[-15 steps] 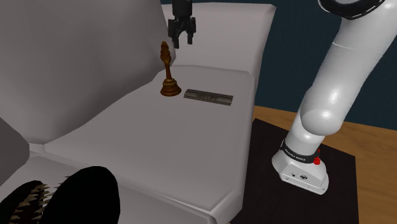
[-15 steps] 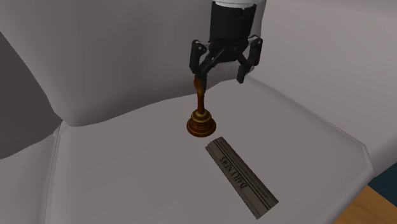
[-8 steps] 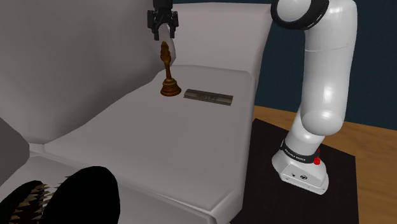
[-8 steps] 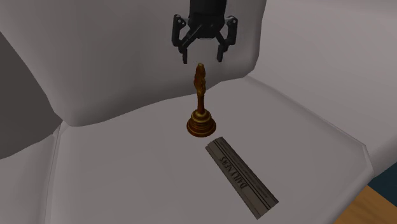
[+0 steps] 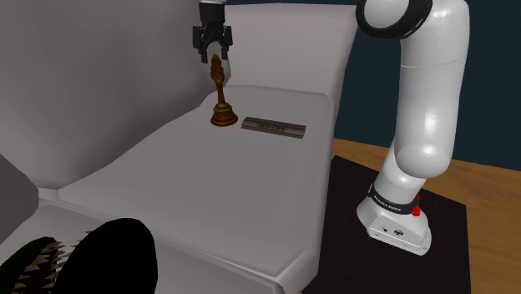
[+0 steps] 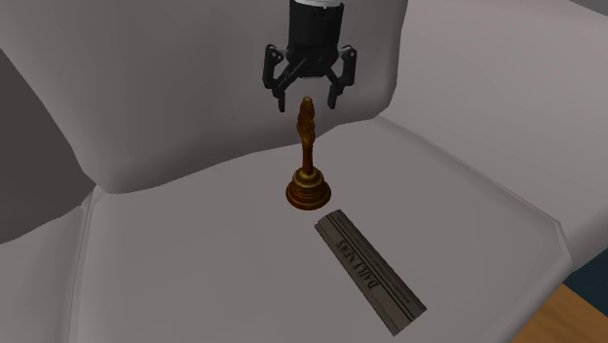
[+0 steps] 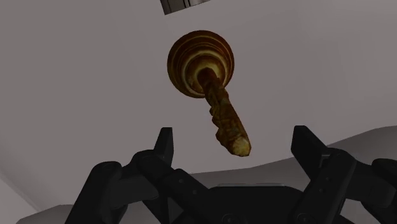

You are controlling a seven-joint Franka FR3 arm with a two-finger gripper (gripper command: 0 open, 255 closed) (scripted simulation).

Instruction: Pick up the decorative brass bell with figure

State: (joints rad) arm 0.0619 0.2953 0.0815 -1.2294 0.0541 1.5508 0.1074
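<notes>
**Open gripper [image 5: 214, 58] over the bell [image 5: 222, 113]**

In the shoulder view, a black furry thing [image 5: 100, 255] sits in the lower left corner. The arm's base [image 5: 397, 219] stands on the dark stand [image 5: 351, 209] at lower right. Farther up, at upper centre, the bell stands upright on the pale sofa seat [image 5: 209, 184], with a flat grey strip [image 5: 274, 128] just to its right. The gripper hangs above it with its fingers spread. The figure's tip lies between them, untouched.

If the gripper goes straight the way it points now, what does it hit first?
Probably the bell: the open gripper points down right above its figure handle, whose tip lies between the fingers, slightly off-centre in the wrist view. Sofa seat only after that.
</notes>
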